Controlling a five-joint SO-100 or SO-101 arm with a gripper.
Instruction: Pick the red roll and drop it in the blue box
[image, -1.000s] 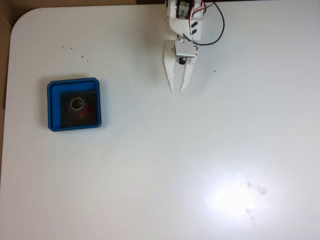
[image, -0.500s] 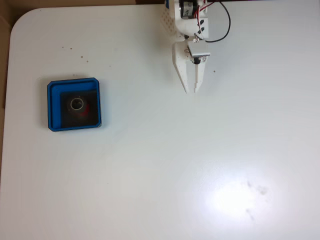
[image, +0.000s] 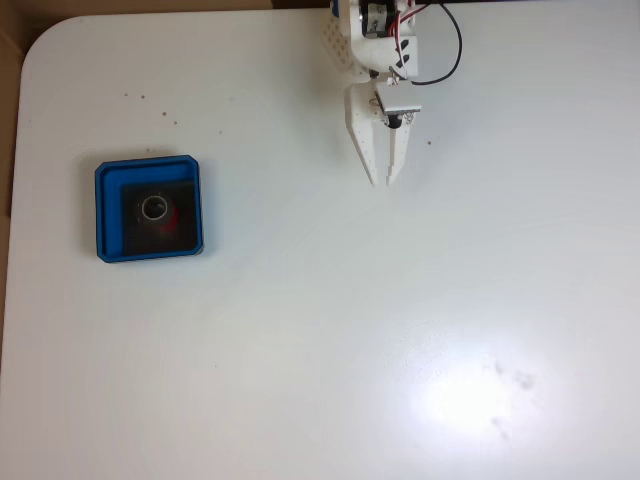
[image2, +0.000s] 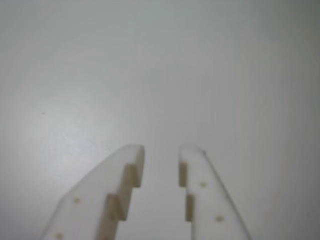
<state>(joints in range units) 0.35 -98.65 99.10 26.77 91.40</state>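
Observation:
In the fixed view the red roll (image: 171, 216) stands with its hollow centre up on the black floor of the blue box (image: 148, 165), at the table's left. My white gripper (image: 384, 182) hangs at the top centre, far to the right of the box, fingers pointing down the picture. Its jaws are drawn together with only a narrow slit between them and nothing held. The wrist view shows the gripper (image2: 161, 155) over bare white table, both stepped fingertips (image2: 133, 162) empty.
The white table (image: 330, 330) has a rounded top-left corner and its left edge runs close to the box. A black cable (image: 445, 60) loops beside the arm at the top. Small dark specks dot the surface.
The gripper swung slightly to the right and its fingers, already only slightly open, closed the little that was left. The roll and box have not moved.

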